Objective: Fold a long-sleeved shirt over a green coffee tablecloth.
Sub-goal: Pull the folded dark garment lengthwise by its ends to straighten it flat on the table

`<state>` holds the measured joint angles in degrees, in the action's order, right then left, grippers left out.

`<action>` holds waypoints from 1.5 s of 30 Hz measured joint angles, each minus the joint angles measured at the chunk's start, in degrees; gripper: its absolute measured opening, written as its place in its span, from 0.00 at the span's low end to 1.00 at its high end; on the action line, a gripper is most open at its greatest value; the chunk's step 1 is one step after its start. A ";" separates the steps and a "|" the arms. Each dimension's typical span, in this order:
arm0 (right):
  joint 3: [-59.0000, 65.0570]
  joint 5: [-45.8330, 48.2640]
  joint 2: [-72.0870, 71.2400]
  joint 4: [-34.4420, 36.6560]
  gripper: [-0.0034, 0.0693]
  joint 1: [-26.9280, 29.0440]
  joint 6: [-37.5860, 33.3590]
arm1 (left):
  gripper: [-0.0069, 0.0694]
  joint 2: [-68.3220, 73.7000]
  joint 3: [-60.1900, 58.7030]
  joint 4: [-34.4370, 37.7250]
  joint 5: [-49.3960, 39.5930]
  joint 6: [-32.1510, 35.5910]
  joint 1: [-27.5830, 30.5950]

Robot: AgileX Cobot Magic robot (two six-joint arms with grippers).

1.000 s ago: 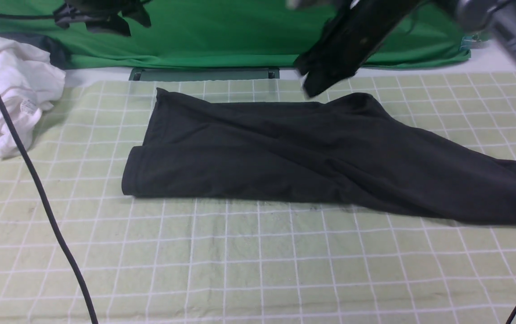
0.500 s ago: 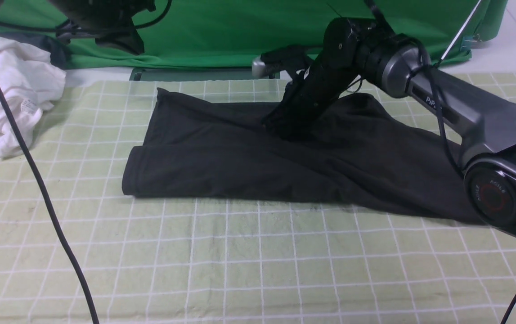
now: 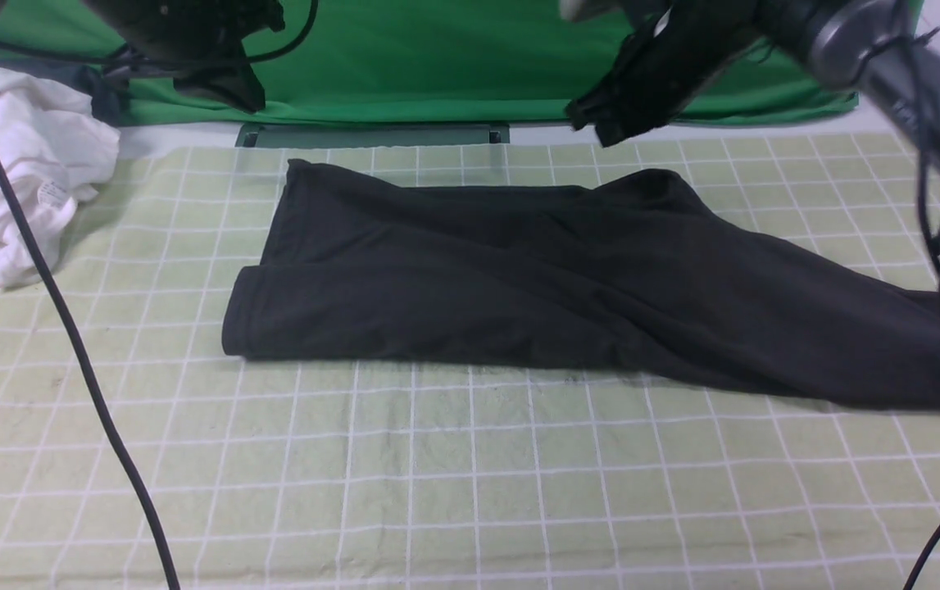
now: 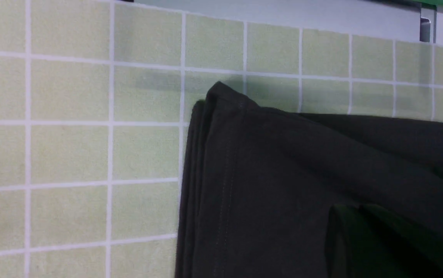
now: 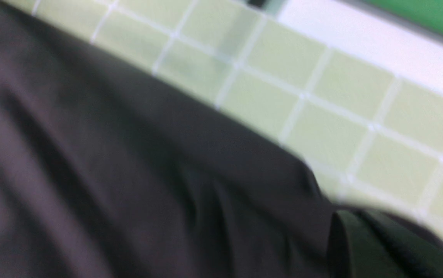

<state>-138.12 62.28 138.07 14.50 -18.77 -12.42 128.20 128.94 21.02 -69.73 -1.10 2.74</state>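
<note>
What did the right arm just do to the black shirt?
The right gripper, pressed down on the middle of the long-sleeved shirt half a second ago, has lifted up and back toward the far edge without taking cloth along. The shirt lies unchanged on the green coffee tablecloth; the left gripper stays raised.

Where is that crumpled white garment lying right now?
In the front view, the crumpled white garment lies at the far left, on the edge of the pale green grid-lined tablecloth, left of the black fabric shirt.
</note>
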 joint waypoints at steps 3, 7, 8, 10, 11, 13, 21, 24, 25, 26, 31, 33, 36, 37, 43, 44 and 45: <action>-0.27 5.73 -0.70 -0.18 0.13 0.57 -0.72 | 0.12 0.00 -0.06 2.69 0.00 2.54 -1.15; -0.10 7.16 -0.70 -0.16 0.20 0.57 -1.02 | 0.16 0.12 -0.16 3.10 0.07 4.25 -4.08; -0.10 7.17 -0.70 -0.10 0.21 0.51 -0.19 | 0.19 0.44 -0.22 2.76 0.79 4.50 -5.63; 0.94 7.16 -1.22 -0.10 0.22 0.51 0.54 | 0.22 1.43 -0.22 2.52 3.44 4.55 -7.50; 1.88 7.16 -1.73 -0.03 0.22 0.41 1.00 | 0.25 2.00 -0.22 2.46 5.17 4.55 -8.26; 6.22 7.09 -4.20 0.11 0.21 0.15 1.64 | 0.29 3.59 -0.22 2.36 8.45 4.55 -9.95; 32.53 7.49 -23.38 0.52 0.16 -2.00 -1.28 | 0.42 11.83 -0.52 4.35 18.10 7.81 -12.58; 37.57 6.41 -29.52 -0.18 0.16 -1.94 -1.63 | 0.42 13.22 -0.56 5.63 16.11 10.81 -12.85; 38.44 5.65 -31.06 -0.39 0.16 -1.89 -1.63 | 0.42 13.47 -0.56 5.89 15.12 11.93 -13.02; 38.79 5.20 -31.83 -0.50 0.16 -1.82 -1.63 | 0.42 13.55 -0.56 6.03 14.40 12.45 -13.17; 39.33 1.80 -34.96 -0.64 0.16 -1.82 -1.63 | 0.42 13.62 -0.56 6.28 7.96 15.71 -13.56; 39.33 1.31 -35.11 -0.69 0.16 -1.82 -1.63 | 0.43 13.62 -0.56 5.84 4.14 16.48 -13.56; 39.44 1.15 -35.11 -0.76 0.16 -1.82 -1.63 | 0.43 13.62 -0.56 4.58 0.79 16.52 -13.56; 39.44 1.15 -35.11 -0.76 0.17 -1.82 -1.63 | 0.43 13.62 -0.50 4.34 0.45 16.52 -13.56; 39.44 0.78 -35.11 -0.76 0.17 -1.82 -1.63 | 0.43 13.56 6.10 4.03 3.83 16.52 -13.66; 39.44 0.56 -35.11 -0.76 0.17 -1.82 -1.63 | 0.43 13.49 6.88 4.45 5.88 16.52 -13.80; 39.44 0.27 -35.11 -0.76 0.17 -1.82 -1.63 | 0.43 13.36 7.37 4.63 8.16 16.52 -14.04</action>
<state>-98.67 62.55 102.96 13.74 -20.59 -14.04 141.56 136.31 25.65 -61.57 15.42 -11.30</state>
